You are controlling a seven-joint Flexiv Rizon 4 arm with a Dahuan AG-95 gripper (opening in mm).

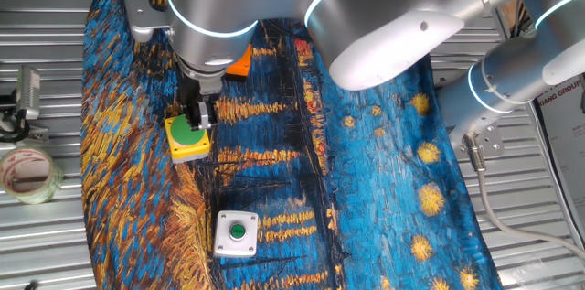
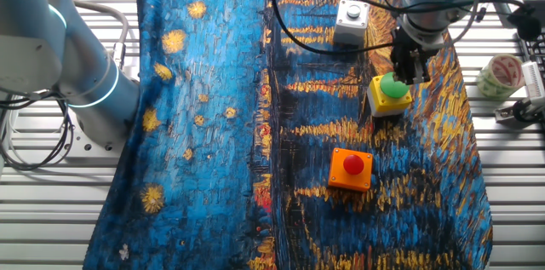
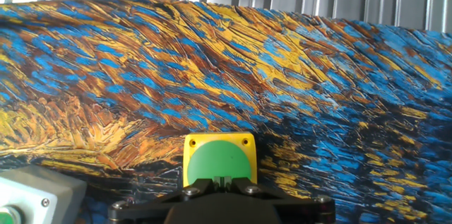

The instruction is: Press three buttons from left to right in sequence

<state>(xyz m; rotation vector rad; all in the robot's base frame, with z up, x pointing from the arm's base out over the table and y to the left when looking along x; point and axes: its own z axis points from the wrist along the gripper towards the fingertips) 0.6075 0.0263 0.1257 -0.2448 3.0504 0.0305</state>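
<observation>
The yellow box with the large green button (image 1: 187, 136) lies on the painted cloth; it also shows in the other fixed view (image 2: 390, 94) and in the hand view (image 3: 218, 159). My gripper (image 1: 197, 116) stands straight over it, fingertips together and still in the air above the green button. In the other fixed view the gripper (image 2: 401, 72) also hangs above the button. The orange box with the red button (image 2: 351, 169) lies apart; in one fixed view it (image 1: 239, 61) is mostly hidden behind my arm. The white box with the small green button (image 1: 236, 233) lies on the other side (image 2: 352, 14).
A Starry Night patterned cloth (image 1: 366, 171) covers the slatted metal table. A roll of tape (image 1: 27, 173) lies off the cloth near the yellow box (image 2: 501, 74). A second arm's base (image 2: 81, 61) stands at the far side of the cloth.
</observation>
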